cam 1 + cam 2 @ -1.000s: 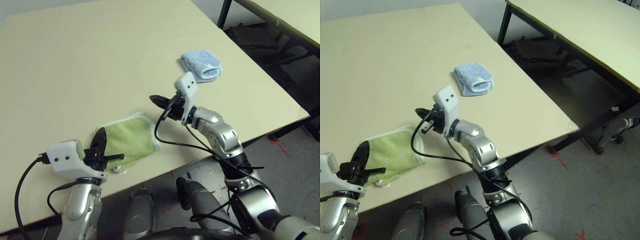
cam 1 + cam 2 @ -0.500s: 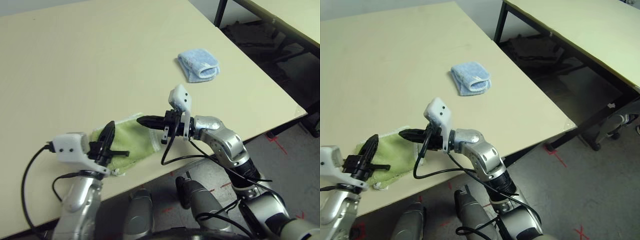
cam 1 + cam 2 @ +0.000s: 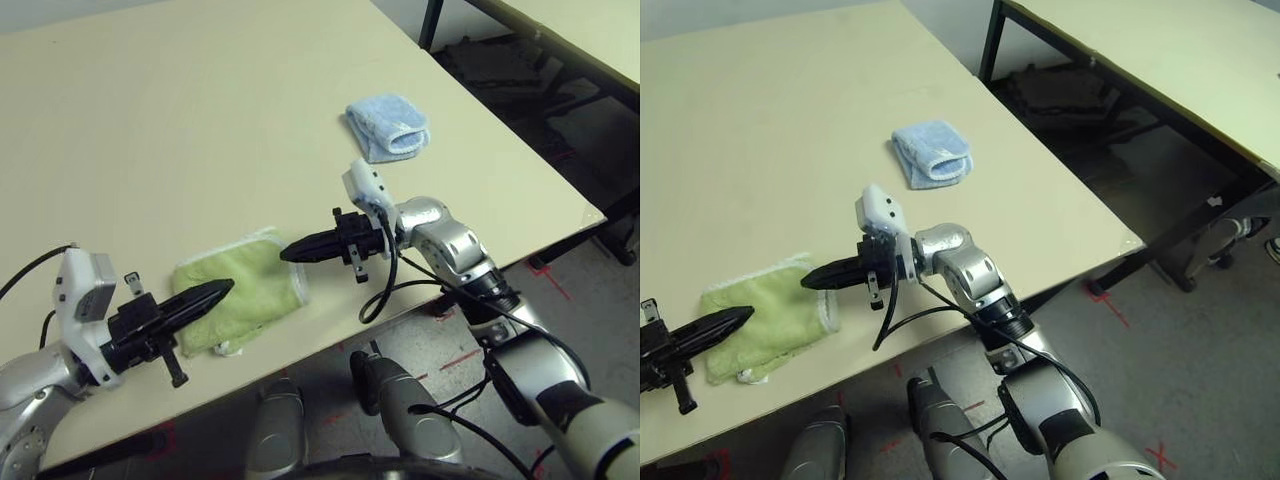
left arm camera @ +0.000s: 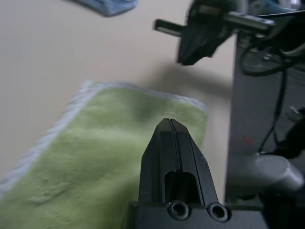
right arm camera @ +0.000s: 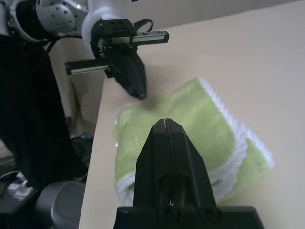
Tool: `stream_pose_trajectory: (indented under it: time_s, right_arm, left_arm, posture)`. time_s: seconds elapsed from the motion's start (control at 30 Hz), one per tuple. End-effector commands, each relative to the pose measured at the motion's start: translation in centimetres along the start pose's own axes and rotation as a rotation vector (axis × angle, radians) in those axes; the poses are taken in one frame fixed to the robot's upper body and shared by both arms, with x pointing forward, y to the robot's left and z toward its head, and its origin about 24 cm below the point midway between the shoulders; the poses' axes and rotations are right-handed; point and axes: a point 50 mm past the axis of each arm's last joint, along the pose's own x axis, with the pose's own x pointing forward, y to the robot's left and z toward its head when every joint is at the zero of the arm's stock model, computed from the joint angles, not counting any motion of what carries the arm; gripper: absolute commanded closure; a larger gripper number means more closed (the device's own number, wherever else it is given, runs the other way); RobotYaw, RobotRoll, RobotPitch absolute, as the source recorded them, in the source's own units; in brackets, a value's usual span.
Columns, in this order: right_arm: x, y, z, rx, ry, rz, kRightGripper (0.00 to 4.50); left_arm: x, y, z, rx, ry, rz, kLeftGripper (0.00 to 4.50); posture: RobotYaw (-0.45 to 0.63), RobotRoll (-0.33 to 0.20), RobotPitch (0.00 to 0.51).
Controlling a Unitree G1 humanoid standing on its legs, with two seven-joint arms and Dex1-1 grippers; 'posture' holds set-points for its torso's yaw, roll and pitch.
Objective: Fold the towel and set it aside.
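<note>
The light green towel (image 3: pixel 245 288) lies folded into a small rectangle near the table's front edge, its white edging showing along the right side. My left gripper (image 3: pixel 228 287) is shut and points right, its tip over the towel's left part. My right gripper (image 3: pixel 286 255) is shut too and points left, its tip just above the towel's far right corner. Nothing is held by either. In the left wrist view the shut left gripper (image 4: pixel 169 121) hovers over the towel (image 4: pixel 100 152). The right wrist view shows the shut right gripper (image 5: pixel 164 122) above the towel (image 5: pixel 202 114), facing the left gripper (image 5: pixel 138 89).
A smaller light blue folded cloth (image 3: pixel 389 128) lies farther back on the right of the beige table (image 3: pixel 150 130). The table's right edge (image 3: pixel 560 190) drops to a grey floor, and a second table (image 3: pixel 1160 60) stands beyond it.
My left arm has swung up and out to the left, its gripper now lying level and pointing right. The right gripper has moved toward the towel's far right corner. The towel has stayed put.
</note>
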Motion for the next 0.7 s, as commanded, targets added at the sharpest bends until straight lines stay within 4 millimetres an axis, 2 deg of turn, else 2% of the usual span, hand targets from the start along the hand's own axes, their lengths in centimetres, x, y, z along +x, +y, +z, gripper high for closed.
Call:
stream_pose_trajectory:
  time_s: [0.03,0.2,0.43,0.57,0.7]
  right_arm:
    - [0.5,0.5,-1.2,0.018,0.047,0.049,4.46]
    - [0.2,0.6,-3.2,0.062,0.170,0.044,4.46]
    - [-1.7,-0.6,-3.8,0.055,0.282,-0.015,4.46]
    - [-3.1,-1.3,-3.3,0.044,0.297,-0.039,4.46]
    - [-4.8,-2.0,-1.5,0.045,0.264,-0.056,4.46]
  left_arm:
    - [0.1,-1.0,-1.5,-0.020,0.044,-0.035,4.50]
    - [-1.2,-0.5,-2.4,-0.023,0.061,0.036,4.50]
    - [-3.4,-1.0,-3.1,-0.032,0.115,0.097,4.50]
    - [-4.5,-1.6,-3.1,-0.040,0.125,0.122,4.50]
    - [-5.8,-1.9,-2.2,-0.029,0.127,0.156,4.50]
  posture:
    - [-0.10,0.000,0.215]
    - [-0.08,0.000,0.219]
    - [-0.06,0.000,0.215]
    - [-0.06,0.000,0.213]
    - [-0.06,0.000,0.204]
